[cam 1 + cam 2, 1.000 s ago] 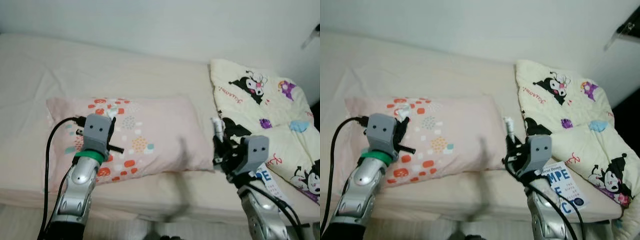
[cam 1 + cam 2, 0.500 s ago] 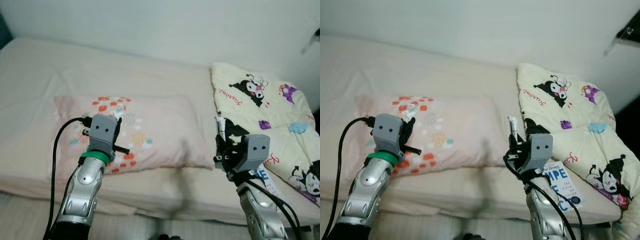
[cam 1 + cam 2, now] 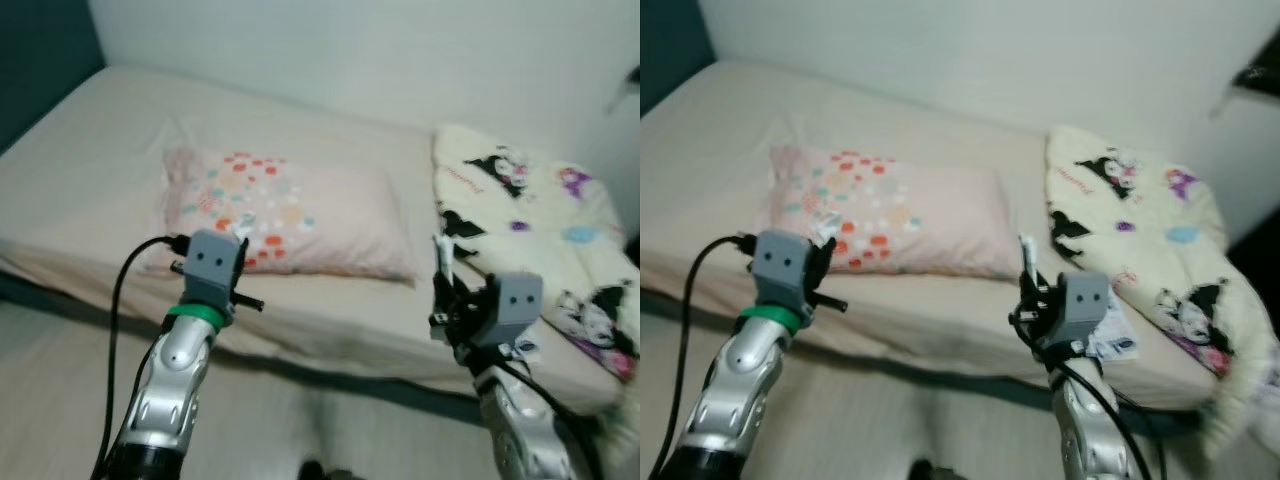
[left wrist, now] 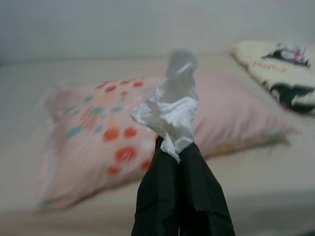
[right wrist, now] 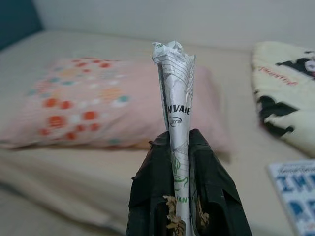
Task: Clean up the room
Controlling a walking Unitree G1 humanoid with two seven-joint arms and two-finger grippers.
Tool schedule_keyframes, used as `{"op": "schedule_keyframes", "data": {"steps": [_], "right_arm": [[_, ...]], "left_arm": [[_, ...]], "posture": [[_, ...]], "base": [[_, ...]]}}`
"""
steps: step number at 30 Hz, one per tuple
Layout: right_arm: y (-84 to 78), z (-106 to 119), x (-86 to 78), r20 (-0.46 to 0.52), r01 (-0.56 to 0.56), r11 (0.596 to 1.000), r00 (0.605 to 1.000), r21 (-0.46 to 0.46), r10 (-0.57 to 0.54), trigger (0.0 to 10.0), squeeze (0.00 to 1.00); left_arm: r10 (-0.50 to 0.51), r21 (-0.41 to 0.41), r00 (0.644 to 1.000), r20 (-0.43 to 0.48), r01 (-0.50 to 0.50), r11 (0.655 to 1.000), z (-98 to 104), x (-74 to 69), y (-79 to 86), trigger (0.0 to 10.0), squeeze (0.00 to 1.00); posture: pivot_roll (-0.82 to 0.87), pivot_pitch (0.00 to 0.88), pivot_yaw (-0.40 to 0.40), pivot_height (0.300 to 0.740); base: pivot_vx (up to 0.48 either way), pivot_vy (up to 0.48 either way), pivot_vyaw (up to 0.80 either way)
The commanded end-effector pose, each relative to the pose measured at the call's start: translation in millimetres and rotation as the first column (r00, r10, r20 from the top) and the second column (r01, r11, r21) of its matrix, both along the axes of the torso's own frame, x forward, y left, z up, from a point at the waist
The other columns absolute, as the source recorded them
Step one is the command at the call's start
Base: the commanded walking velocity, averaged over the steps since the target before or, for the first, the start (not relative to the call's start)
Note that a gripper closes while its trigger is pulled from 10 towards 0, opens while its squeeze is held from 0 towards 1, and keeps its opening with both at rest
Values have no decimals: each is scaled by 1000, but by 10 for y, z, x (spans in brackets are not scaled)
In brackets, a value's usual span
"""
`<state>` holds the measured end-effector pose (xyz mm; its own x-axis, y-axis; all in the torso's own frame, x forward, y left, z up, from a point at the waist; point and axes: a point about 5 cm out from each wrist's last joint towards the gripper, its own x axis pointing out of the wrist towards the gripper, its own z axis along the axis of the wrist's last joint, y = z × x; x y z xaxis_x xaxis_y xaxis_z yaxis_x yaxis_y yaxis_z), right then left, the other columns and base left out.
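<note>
Left pincer (image 4: 179,162): clamped on crumpled white tissue (image 4: 170,110). Right pincer (image 5: 181,147): clamped on rolled printed wrapper (image 5: 174,98). Both raised before bed (image 3: 90,140). Step: carrying litter; next, probably find bin.

Both silver arms were raised with grippers roughly level. The left gripper (image 4: 178,147) had its fingers pressed together on a crumpled tissue (image 4: 171,110). The right gripper (image 5: 181,140) pinched a rolled wrapper (image 5: 174,93).

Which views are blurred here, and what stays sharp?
Both eye views are smeared, worst at the patterned blanket and floor. Left wrist view: crumpled wrapper is soft and the pillow behind it out of focus. Right wrist view: printed wrapper in the right hand stays sharp.
</note>
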<state>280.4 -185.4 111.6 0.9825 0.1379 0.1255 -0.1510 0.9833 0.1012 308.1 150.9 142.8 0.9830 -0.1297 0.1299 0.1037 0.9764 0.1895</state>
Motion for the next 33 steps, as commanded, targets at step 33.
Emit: {"op": "schedule_keyframes", "data": {"steps": [33], "right_arm": [[11,-44,8,-27,-27,1000,999,0,27,10000,0]], "left_arm": [[5,41,998,-63,-2,999,-124,-13,14,10000,0]], "posture": [[-62,84,-65,740]], "base": [[0,0,772]]}}
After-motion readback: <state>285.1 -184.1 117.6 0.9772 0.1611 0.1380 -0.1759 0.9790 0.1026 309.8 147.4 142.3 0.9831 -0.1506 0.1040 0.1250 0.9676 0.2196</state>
